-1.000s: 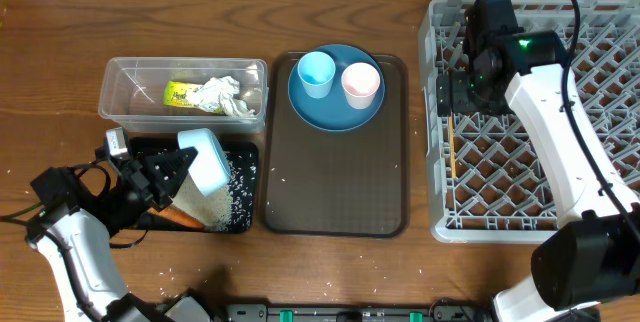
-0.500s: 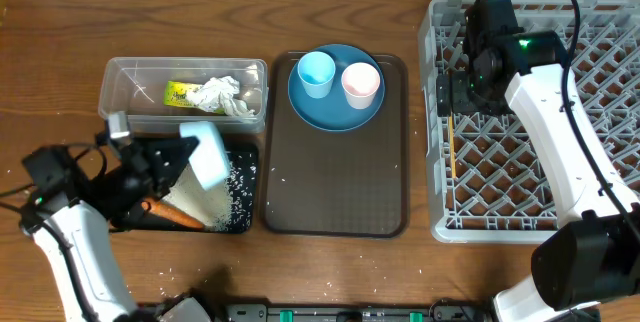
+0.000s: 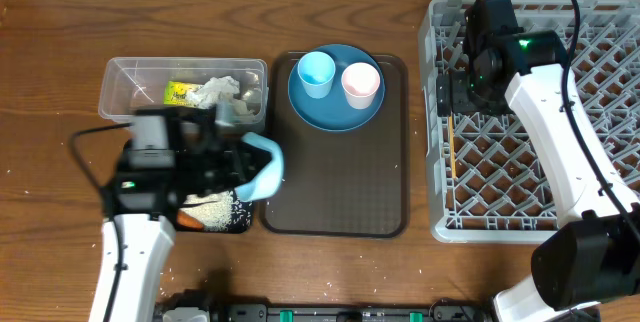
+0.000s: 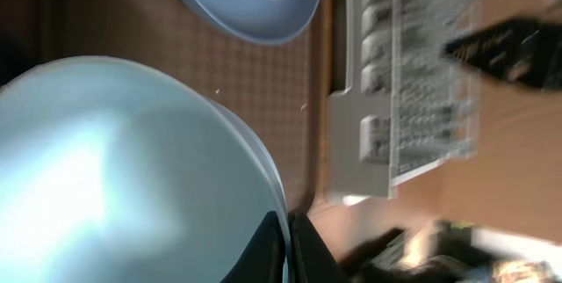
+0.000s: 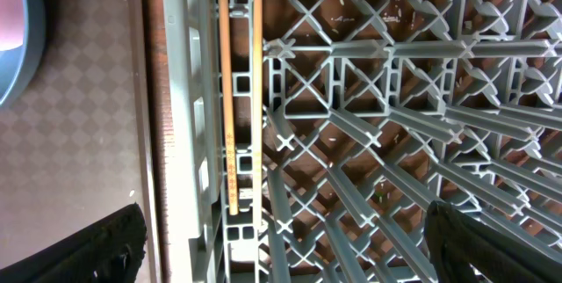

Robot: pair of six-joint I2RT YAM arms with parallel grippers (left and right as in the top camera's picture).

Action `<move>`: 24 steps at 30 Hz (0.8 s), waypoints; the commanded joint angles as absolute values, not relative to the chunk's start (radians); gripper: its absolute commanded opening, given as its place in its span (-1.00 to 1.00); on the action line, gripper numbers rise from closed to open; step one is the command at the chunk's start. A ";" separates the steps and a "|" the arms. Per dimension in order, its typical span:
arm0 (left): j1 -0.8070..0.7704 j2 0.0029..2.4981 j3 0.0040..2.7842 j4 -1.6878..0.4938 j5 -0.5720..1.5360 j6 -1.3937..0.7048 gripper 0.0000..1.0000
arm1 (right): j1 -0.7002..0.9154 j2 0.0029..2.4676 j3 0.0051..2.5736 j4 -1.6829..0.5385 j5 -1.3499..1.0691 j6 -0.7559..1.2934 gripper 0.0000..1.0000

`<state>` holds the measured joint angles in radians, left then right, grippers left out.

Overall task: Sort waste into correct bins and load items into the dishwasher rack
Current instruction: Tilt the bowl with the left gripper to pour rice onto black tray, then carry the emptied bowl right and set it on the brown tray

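Note:
My left gripper (image 3: pixel 250 174) is shut on the rim of the white bowl with pale blue inside (image 3: pixel 266 165), held tilted over the left edge of the brown tray (image 3: pixel 335 187). In the left wrist view the bowl (image 4: pixel 114 169) fills about the left half of the frame, with the fingers (image 4: pixel 286 250) pinching its rim. The blue plate (image 3: pixel 335 102) holds the light blue cup (image 3: pixel 316 72) and pink cup (image 3: pixel 361 84). Tissue (image 3: pixel 222 93) and wrapper (image 3: pixel 180 92) lie in the clear tub (image 3: pixel 115 82). Rice (image 3: pixel 213 209) and carrot (image 3: pixel 186 220) lie in the black tray (image 3: pixel 243 224). My right gripper (image 3: pixel 447 97) is open over the rack (image 3: pixel 540 122), above the chopsticks (image 5: pixel 237 90).
My left arm covers most of the black tray. A few rice grains lie on the table by the front left edge. The chopsticks (image 3: pixel 450 157) lie along the rack's left side. The rack (image 5: pixel 386 98) fills the right wrist view.
My left arm has swung right, carrying the bowl from above the black tray to the brown tray's left edge. The right arm has not moved.

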<state>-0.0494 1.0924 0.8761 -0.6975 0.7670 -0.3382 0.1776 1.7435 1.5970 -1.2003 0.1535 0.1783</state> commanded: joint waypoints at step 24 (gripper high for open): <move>-0.786 1.504 0.900 -0.332 0.189 -0.533 -0.87 | 0.171 1.740 1.602 -1.201 0.156 0.186 0.98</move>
